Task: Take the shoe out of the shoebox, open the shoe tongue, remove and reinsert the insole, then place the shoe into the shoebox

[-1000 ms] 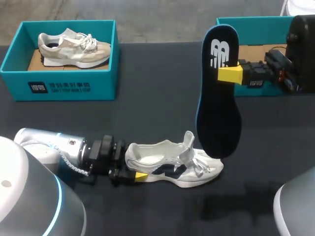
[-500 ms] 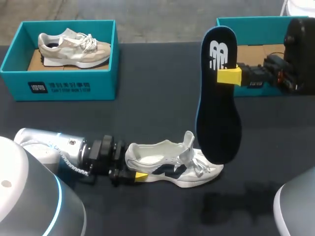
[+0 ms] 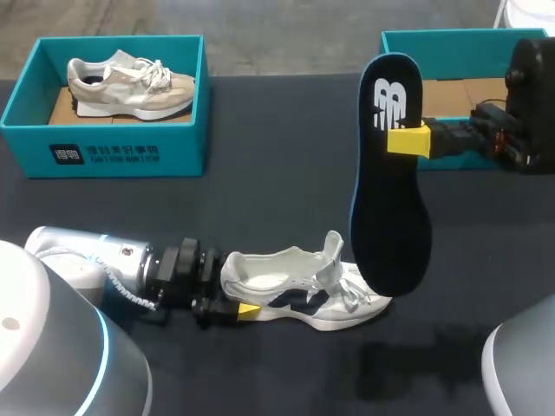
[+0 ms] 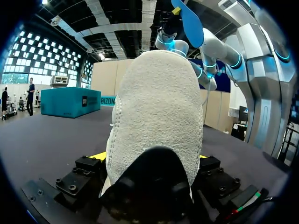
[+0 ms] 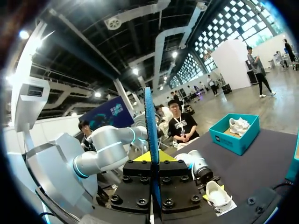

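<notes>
A white shoe (image 3: 303, 290) lies on its sole on the dark table, toe to the right, tongue pulled up. My left gripper (image 3: 232, 305) is shut on its heel; in the left wrist view the heel (image 4: 156, 116) fills the gap between the yellow tips. A dark blue insole (image 3: 390, 191) hangs upright above the shoe's toe, its lower end just over the laces. My right gripper (image 3: 408, 140) is shut on the insole near its upper end. In the right wrist view the insole (image 5: 150, 135) stands edge-on between the fingers, with the shoe (image 5: 218, 193) below.
A teal shoebox (image 3: 104, 152) at the back left holds a beige shoe (image 3: 130, 82). A second teal shoebox (image 3: 451, 39) stands at the back right, behind my right arm. Bare dark tabletop lies between the boxes and the white shoe.
The right gripper has shifted a little to the right and down, carrying the insole with it. The left gripper and the shoe have stayed put.
</notes>
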Robot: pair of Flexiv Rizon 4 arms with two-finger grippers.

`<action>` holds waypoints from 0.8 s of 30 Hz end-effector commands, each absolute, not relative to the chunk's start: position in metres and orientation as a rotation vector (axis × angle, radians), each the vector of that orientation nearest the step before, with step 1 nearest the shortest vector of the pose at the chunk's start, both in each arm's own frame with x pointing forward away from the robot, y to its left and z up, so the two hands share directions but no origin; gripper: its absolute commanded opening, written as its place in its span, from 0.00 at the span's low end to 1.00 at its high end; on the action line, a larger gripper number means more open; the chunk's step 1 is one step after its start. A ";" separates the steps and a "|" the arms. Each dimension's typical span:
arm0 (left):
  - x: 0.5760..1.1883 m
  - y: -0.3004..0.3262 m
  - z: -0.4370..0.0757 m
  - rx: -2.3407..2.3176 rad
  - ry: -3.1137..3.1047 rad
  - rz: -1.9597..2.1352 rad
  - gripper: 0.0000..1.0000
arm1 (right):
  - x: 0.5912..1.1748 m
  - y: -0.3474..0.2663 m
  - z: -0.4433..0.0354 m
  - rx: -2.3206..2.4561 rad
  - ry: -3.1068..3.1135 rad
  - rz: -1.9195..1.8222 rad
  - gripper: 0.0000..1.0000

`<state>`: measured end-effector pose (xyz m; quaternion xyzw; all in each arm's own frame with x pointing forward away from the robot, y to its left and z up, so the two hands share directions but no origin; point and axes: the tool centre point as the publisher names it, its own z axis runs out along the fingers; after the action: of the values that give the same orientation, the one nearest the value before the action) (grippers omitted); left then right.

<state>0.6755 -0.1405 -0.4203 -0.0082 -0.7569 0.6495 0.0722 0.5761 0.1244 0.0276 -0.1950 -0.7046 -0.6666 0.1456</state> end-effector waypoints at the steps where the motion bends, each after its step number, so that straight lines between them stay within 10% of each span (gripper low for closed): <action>1: 0.675 -0.141 -0.421 -0.038 -2.268 1.957 1.00 | 0.574 0.125 0.026 -0.566 -2.028 -1.922 0.00; 24: 0.689 -0.113 -0.400 -0.085 -2.296 1.937 1.00 | 0.574 0.125 0.026 -0.566 -2.028 -1.922 0.00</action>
<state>0.6877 -0.1203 -0.4064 -0.0260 -0.7604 0.6458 0.0640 0.5755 0.1243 0.0272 -0.1950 -0.7040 -0.6673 0.1451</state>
